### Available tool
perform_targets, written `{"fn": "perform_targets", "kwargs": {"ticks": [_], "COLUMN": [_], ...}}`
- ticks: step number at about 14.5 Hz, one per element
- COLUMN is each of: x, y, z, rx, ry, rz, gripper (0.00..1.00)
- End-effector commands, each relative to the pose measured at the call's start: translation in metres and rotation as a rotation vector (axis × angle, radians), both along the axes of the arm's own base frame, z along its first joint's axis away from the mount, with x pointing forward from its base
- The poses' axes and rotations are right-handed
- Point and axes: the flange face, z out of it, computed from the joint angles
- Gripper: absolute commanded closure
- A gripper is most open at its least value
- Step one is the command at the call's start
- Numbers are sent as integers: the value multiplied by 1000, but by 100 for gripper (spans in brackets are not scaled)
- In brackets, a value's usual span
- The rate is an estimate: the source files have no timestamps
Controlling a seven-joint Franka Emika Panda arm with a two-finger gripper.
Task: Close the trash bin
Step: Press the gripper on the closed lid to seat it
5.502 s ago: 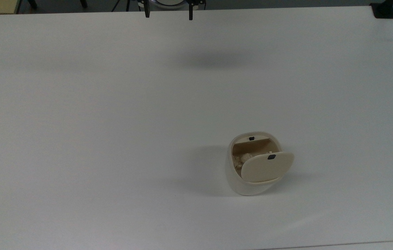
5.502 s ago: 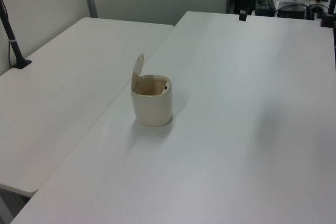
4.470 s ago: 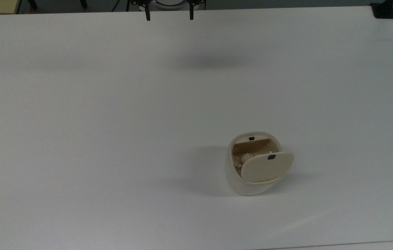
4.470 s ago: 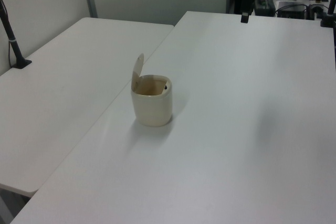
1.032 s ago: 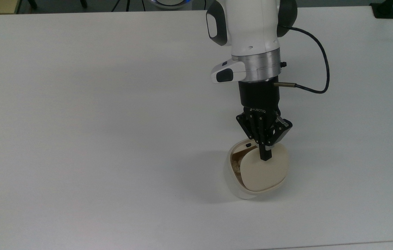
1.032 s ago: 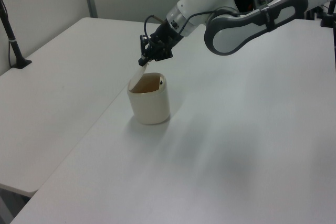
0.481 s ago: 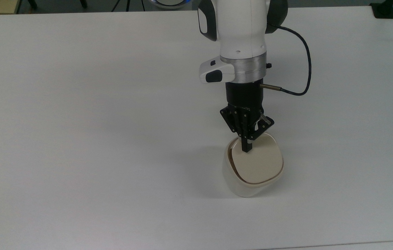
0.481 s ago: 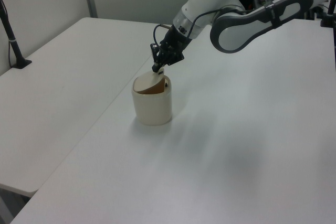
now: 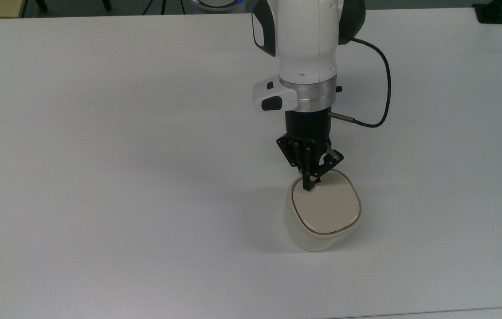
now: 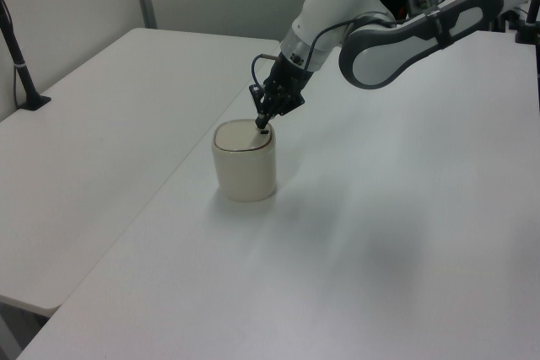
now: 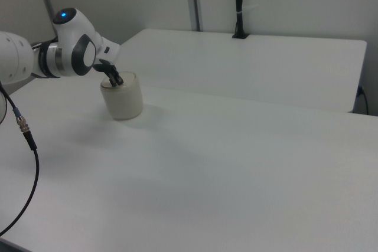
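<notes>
- Cream-white plastic makes up the trash bin [image 9: 322, 212], which in the top view stands on the white table [image 9: 100, 177], toward the top view's lower right. Its beige lid [image 9: 326, 207] lies flat on the rim, closed. The gripper [image 9: 308, 186] points down with its fingers pinched together, holding nothing, its tip on the lid near the edge closest to the arm [image 9: 306, 48]. A black cable [image 9: 382, 79] loops out from the wrist on the top view's right.
- In the left view, the bin [image 10: 244, 166] stands close to the seam where this table meets a second white table [image 10: 93, 149]. The gripper [image 10: 263, 124] comes down at a slant from the left view's upper right, its tip against the far edge of the lid [image 10: 242, 135].
- In the right view, the bin [image 11: 122, 100] sits at the right view's upper left, with the gripper [image 11: 117, 81] touching its top from the right view's left.
</notes>
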Motion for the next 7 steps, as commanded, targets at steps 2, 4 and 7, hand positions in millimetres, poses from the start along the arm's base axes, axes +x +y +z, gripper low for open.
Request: {"fn": "perform_targets", "kwargs": {"ticks": [2,4,7], "x": [-19,-20,-21], "y": [2,3,3], "z": [-15,-22,-28], "rx": [-36,-42,-46], "ry": [57,66,77], "rz": [41,51,51], "gripper": [100,100,100]}}
